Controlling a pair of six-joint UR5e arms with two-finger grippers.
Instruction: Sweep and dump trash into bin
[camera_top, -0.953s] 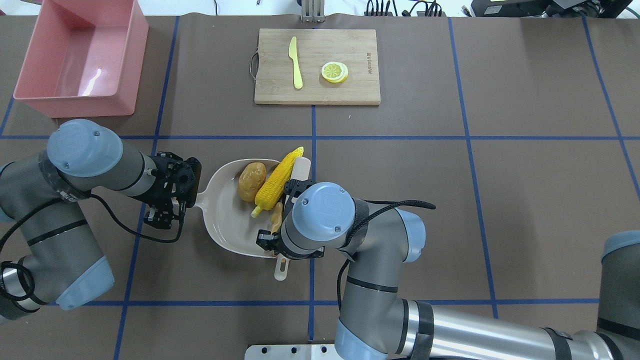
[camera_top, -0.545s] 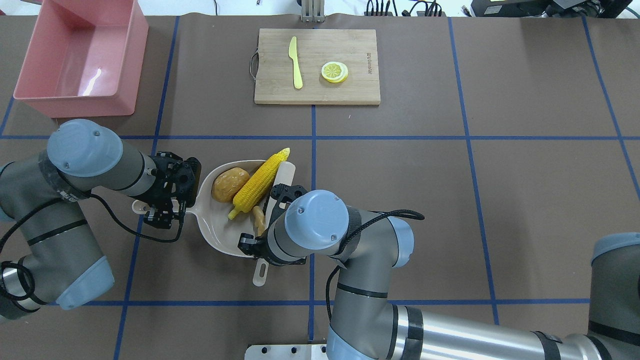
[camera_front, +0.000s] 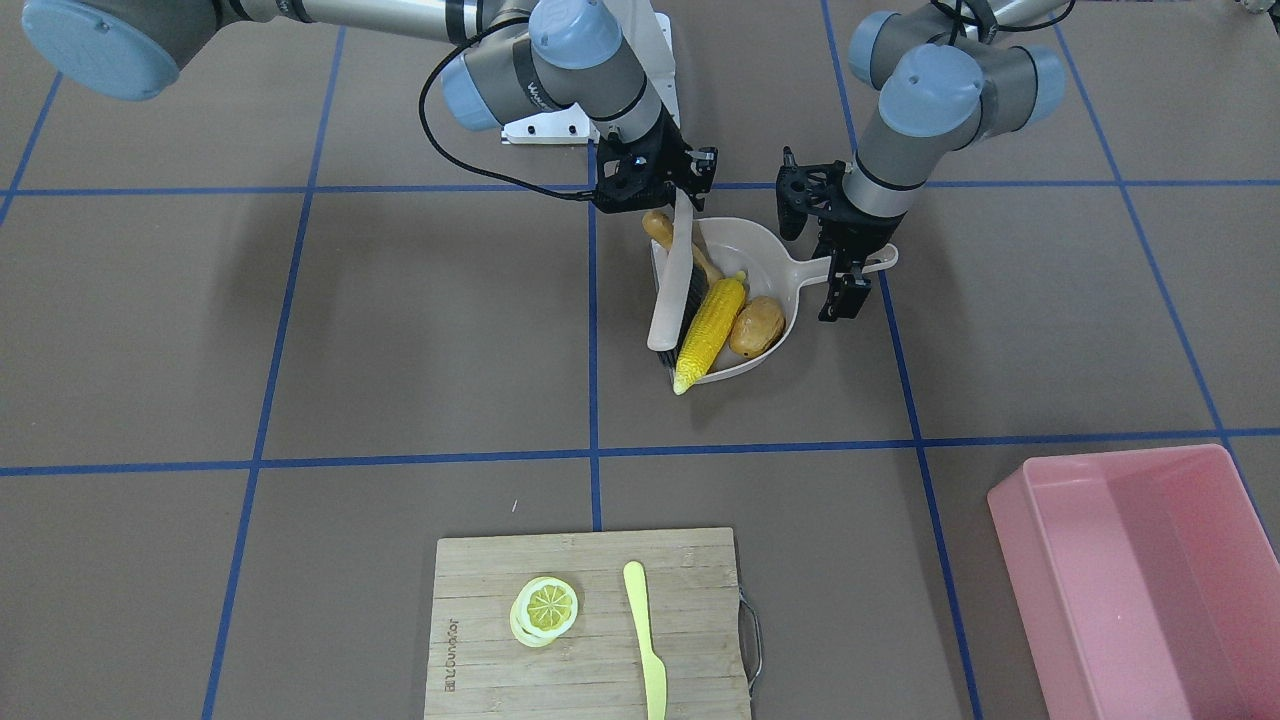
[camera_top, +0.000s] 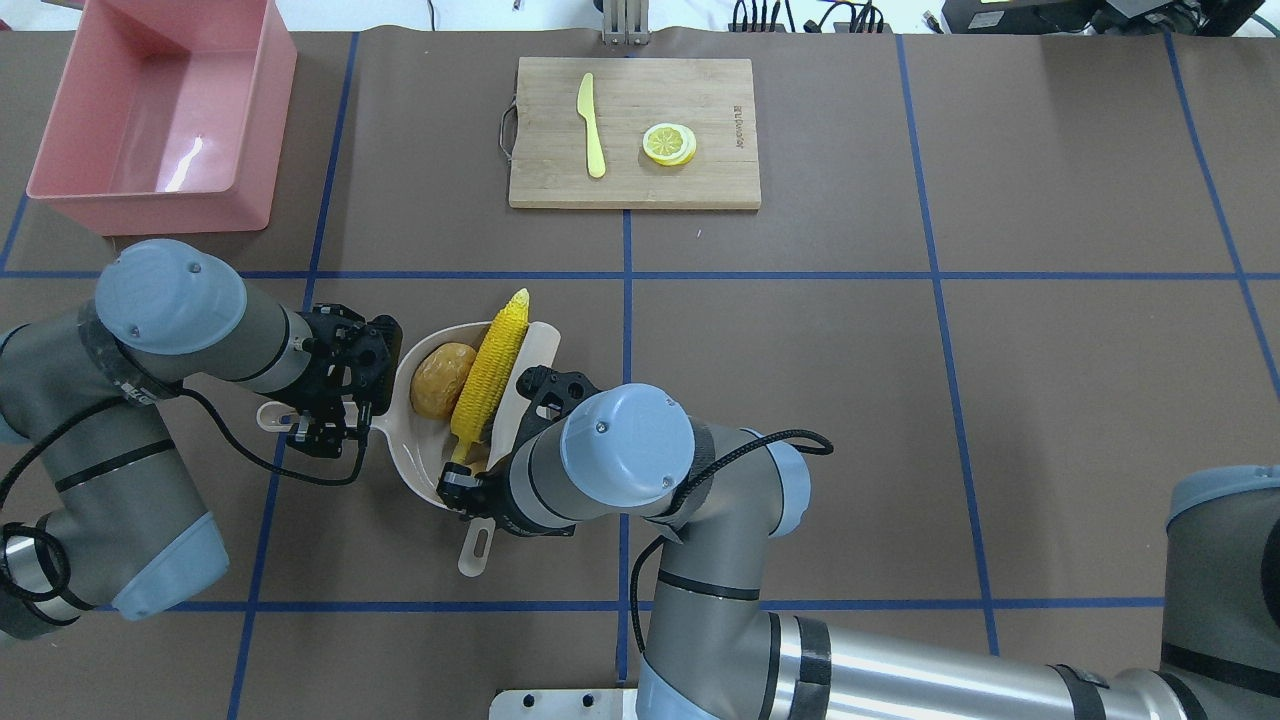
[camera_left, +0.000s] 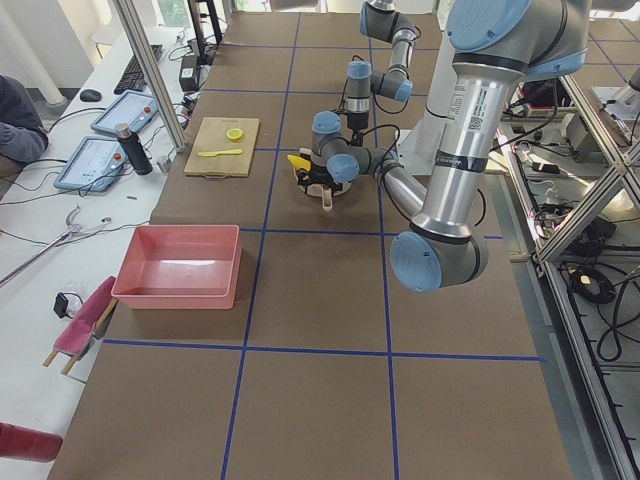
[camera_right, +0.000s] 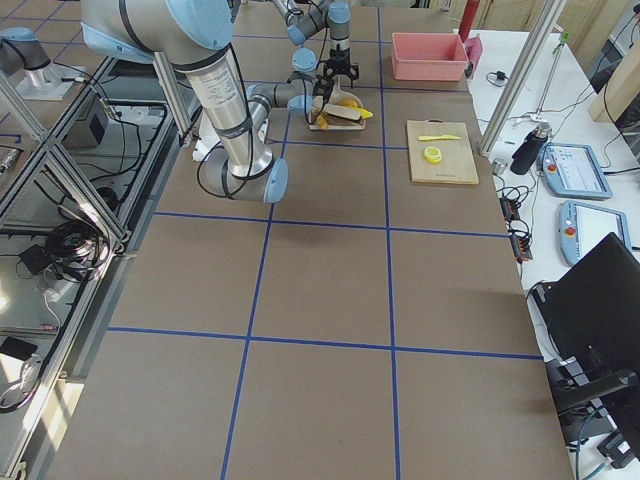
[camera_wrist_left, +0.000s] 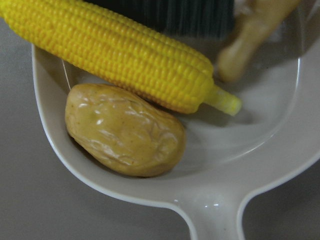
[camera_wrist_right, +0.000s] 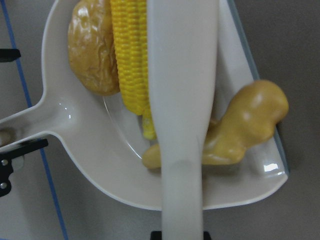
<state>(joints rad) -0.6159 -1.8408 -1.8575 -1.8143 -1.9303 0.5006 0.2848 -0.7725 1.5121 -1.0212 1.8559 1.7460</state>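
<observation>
In the glossy dustpan (camera_front: 765, 250) held by left gripper (camera_top: 325, 435), bumpy corn (camera_top: 487, 375); right gripper (camera_front: 678, 195) grips brush (camera_front: 668, 300)

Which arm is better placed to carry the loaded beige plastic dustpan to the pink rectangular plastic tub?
Left. The left gripper is at the handle of the beige plastic dustpan, and the pink rectangular plastic tub lies on that arm's side. The right gripper holds the beige brush.
</observation>
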